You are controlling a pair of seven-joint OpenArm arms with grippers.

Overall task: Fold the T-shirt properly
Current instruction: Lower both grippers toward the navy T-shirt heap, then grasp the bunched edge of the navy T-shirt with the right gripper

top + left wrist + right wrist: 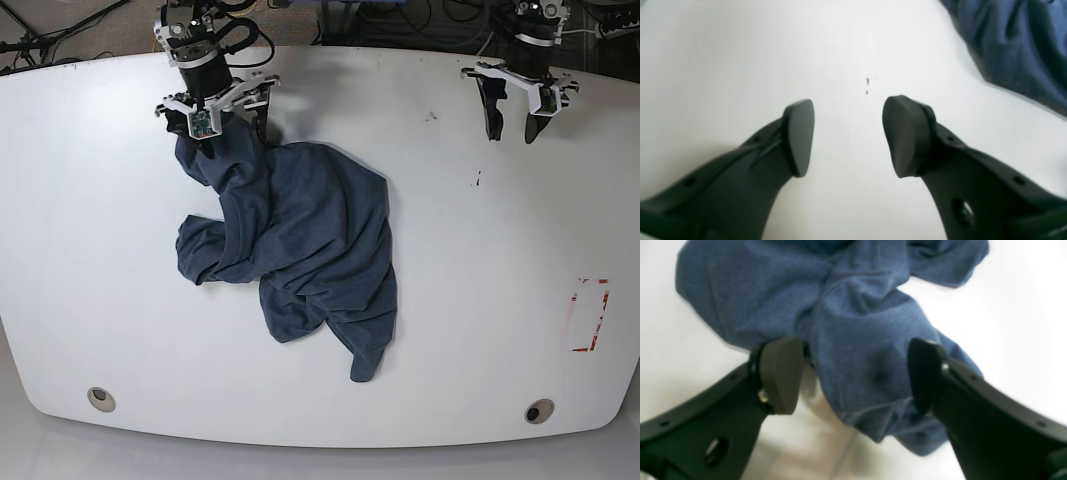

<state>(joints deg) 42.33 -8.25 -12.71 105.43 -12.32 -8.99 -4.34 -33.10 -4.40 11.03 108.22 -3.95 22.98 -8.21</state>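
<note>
The T-shirt [300,240] is a dark slate-blue heap, crumpled on the white table [480,260] left of centre, with no lettering showing. My right gripper [228,125] stands at the shirt's far end near the table's back edge. In the right wrist view its jaws [853,376] are open wide and straddle a bunched fold of the T-shirt [846,306]. My left gripper [510,128] hangs open over bare table at the back right. In its wrist view [848,136] nothing lies between the pads, and an edge of the T-shirt [1017,43] shows in the upper right corner.
A red-outlined rectangle [589,315] is marked near the table's right edge. Two round holes [99,398] [539,411] sit near the front edge. Small dark specks [867,81] dot the surface ahead of the left gripper. Cables lie beyond the back edge.
</note>
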